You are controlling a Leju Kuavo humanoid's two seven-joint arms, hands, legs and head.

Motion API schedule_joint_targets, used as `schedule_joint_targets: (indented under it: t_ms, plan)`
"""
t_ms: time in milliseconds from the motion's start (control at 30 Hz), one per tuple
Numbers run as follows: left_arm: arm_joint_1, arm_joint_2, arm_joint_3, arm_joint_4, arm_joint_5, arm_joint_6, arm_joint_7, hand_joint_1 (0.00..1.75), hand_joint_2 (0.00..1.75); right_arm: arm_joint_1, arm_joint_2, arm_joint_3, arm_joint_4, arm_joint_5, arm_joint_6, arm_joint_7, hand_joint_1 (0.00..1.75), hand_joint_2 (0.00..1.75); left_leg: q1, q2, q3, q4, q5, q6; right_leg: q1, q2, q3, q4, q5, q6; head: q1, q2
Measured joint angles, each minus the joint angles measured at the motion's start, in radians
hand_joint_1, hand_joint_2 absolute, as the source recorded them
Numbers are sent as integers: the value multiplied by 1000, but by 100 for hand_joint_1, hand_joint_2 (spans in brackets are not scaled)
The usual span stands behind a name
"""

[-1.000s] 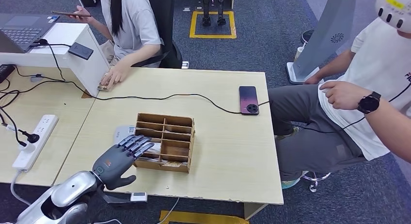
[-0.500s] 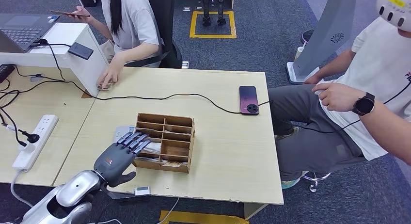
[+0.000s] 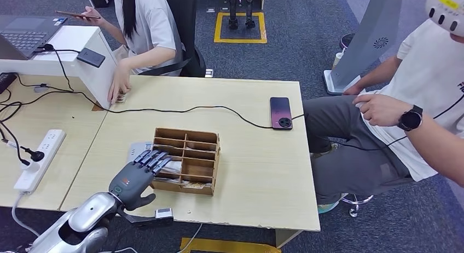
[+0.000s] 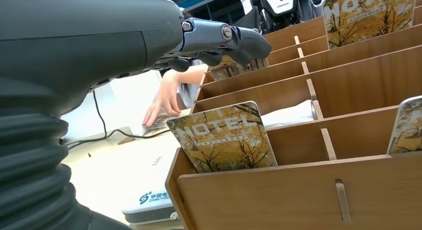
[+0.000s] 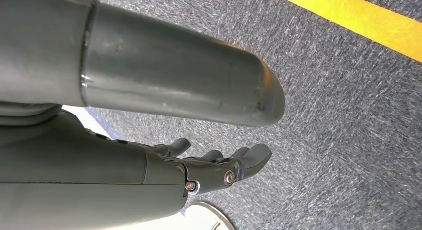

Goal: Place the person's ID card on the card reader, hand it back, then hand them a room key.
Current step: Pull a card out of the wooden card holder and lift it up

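Robot hand point(image 4: 219, 43) hovers above yellow, tree-printed "HOTEL" key card point(image 4: 224, 138).

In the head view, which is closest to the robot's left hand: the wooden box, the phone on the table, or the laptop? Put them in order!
From the left robot hand:
1. Wooden box: right at the fingertips, mid-table.
2. Phone: further off, near the table's far right edge.
3. Laptop: farthest, on the raised counter at far left.

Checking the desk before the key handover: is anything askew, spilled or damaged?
Nothing spilled or broken. The wooden organizer stands upright, hotel key cards upright in its slots. Only a black cable trails loosely across the table to a phone.
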Motion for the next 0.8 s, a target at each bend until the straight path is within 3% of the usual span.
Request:
schedule_joint_targets:
  t_ms: [100,233,333,800]
  plan:
    - [0,-4,0,3,0,0,0,0,175,0,0,0,0,3,0,0,0,0,0,0,0,0,0,0,0,0,0,0,0,0,0,0]
    - [0,-8,0,6,3,-1,0,168,175,0,0,0,0,11,-1,-2,0,0,0,0,0,0,0,0,0,0,0,0,0,0,0,0]
    - [0,-8,0,6,15,-7,-3,175,175,0,0,0,0,13,-2,-3,0,0,0,0,0,0,0,0,0,0,0,0,0,0,0,0]
    - [-4,-6,0,7,45,-22,-16,175,175,0,0,-7,0,16,-2,-1,0,0,0,0,0,0,0,0,0,0,0,0,0,0,0,0]
